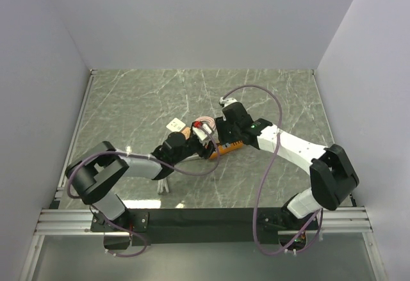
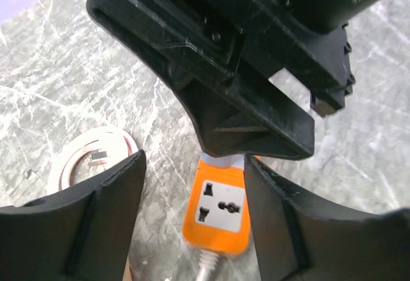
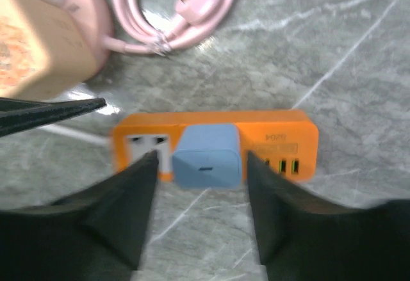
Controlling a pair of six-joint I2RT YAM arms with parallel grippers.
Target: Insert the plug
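An orange power strip (image 3: 278, 141) lies on the marble table; it also shows in the top view (image 1: 228, 146). A light blue plug (image 3: 208, 155) sits in its middle socket. My right gripper (image 3: 200, 160) is open, one finger on each side of the blue plug with small gaps. My left gripper (image 2: 193, 160) is open and straddles the strip's cable end (image 2: 218, 214), where a white socket face is empty. The right gripper's black body (image 2: 243, 44) fills the top of the left wrist view. In the top view both grippers (image 1: 182, 141) (image 1: 214, 137) meet over the strip.
A coiled pink cable with its own plug (image 3: 176, 2) and a pink round block (image 3: 45, 38) lie just beyond the strip. The coil shows in the left wrist view (image 2: 90, 156). A white cable (image 2: 206, 269) leaves the strip. White walls surround the table.
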